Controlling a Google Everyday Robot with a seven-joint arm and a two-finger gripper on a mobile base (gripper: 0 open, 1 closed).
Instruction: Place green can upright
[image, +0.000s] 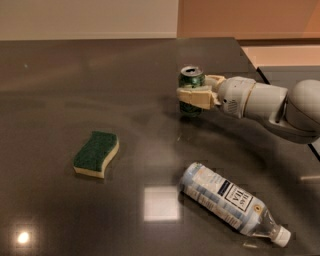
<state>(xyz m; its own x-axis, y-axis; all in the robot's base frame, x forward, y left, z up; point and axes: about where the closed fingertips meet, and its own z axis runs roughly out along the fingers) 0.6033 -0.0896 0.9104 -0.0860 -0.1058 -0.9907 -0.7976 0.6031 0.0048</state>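
The green can (191, 80) is a small dark green can with a silver top. It stands upright near the far right of the dark table (100, 75), and its base is at the table surface or just above it. My gripper (196, 95) reaches in from the right and is shut on the can. One cream finger (192, 97) crosses the can's front and the other is behind it. The white arm (270, 105) extends off the right edge.
A yellow sponge with a green top (96, 153) lies at the left of centre. A clear plastic bottle with a white-and-black label (227, 202) lies on its side at the front right. The table's right edge (250, 55) is close behind the arm.
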